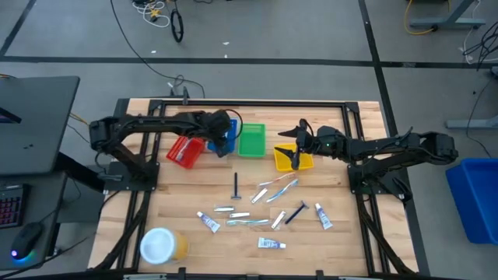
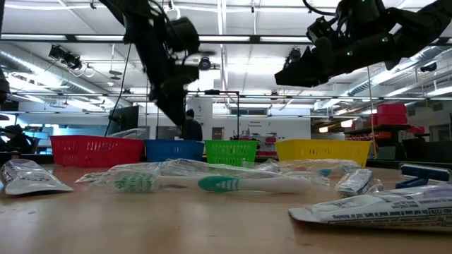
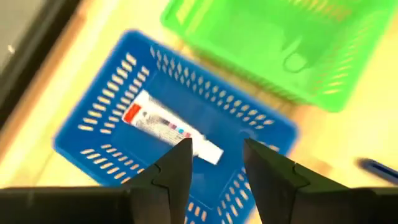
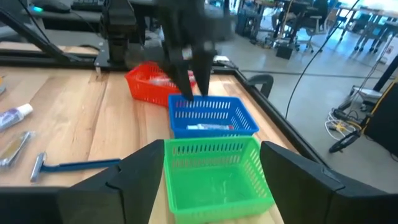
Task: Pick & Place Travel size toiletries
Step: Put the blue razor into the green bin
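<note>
- Left gripper (image 3: pixel 214 165) hangs over the blue bin (image 3: pixel 93 118), fingers apart and empty; a white tube (image 3: pixel 168 126) lies inside.
- Loose toiletries (image 1: pixel 264 208) scattered mid-table.
- Right gripper (image 1: pixel 296 158) spread wide above the yellow bin (image 1: pixel 282 162), holding nothing.

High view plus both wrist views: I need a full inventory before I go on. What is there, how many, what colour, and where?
Bins: four, red bin, blue bin, green bin, yellow bin, in a row across the table's back part.
Tube: one, white with red and blue print, lying inside the blue bin.
Loose toiletries: about ten, white, blue and pale, scattered on the wood in front of the bins.
Jar: one, yellow with white lid, near front left corner.
Left claw: dark, open, above the blue bin.
Right claw: dark, open, above the yellow bin.
</note>
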